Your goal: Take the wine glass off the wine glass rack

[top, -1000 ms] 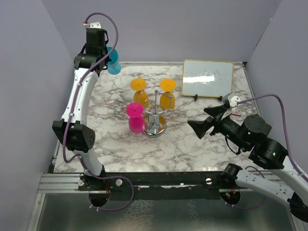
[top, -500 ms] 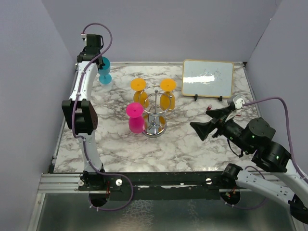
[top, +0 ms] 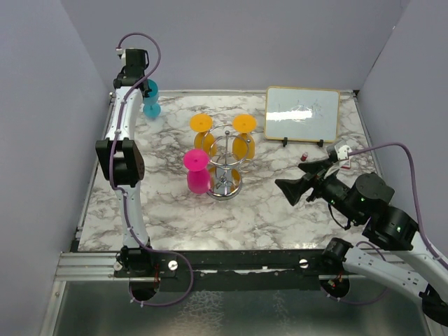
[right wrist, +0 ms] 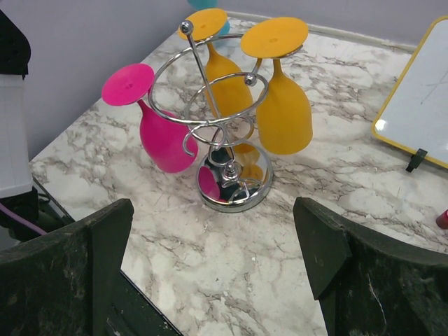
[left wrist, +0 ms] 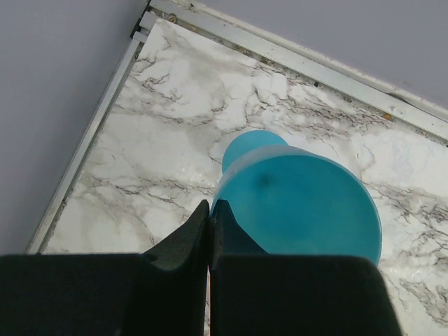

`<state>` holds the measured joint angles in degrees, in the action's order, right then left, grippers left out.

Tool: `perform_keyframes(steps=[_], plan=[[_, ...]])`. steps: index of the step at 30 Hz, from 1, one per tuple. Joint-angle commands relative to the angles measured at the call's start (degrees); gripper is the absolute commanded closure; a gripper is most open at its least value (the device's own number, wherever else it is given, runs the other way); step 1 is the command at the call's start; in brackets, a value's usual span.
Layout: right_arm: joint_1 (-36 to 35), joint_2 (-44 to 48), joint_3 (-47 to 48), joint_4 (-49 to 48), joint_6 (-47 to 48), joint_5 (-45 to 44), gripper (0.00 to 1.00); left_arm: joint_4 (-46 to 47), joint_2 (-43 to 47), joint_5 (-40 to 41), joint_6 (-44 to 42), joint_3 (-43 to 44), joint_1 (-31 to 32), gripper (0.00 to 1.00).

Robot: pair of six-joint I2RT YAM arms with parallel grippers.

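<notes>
Veined marble tabletop (top: pixel 280 203) inside matte lilac walls (top: pixel 245 42). Left gripper (left wrist: pixel 210 210) pinched shut on smooth teal plastic wine glass (left wrist: pixel 301 203); right gripper (top: pixel 285 189) spread wide, empty.

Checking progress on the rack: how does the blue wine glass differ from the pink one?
The blue wine glass is off the wine glass rack, in the left gripper near the far left corner; the pink wine glass hangs on the rack, foot up. The blue one is far from the right gripper; the pink one lies ahead of its open fingers. Both are opaque, single-coloured.
</notes>
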<state>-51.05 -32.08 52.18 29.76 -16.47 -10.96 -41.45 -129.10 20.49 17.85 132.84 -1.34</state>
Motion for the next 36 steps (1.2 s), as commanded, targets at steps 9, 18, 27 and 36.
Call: perform_keyframes(steps=[9, 18, 27, 36], plan=[[-0.37, 0.95, -2.19, -3.64, -1.79, -1.7, 0.0, 0.96, -3.17, 1.12, 0.78, 2.43, -1.39, 1.0], [-0.37, 0.81, -2.54, -4.49, -2.51, -1.77, 0.0, 0.93, -3.79, 0.51, 2.19, 1.33, -1.95, 1.0], [-0.37, 2.18, -3.37, -4.16, -3.44, -2.86, 0.0, 0.93, -2.72, -0.39, 2.4, 0.4, -2.05, 0.77], [-0.37, -1.35, -1.41, -2.92, -3.3, -1.07, 0.01, 0.89, 3.65, 0.84, 2.54, -2.99, -2.07, 0.55]])
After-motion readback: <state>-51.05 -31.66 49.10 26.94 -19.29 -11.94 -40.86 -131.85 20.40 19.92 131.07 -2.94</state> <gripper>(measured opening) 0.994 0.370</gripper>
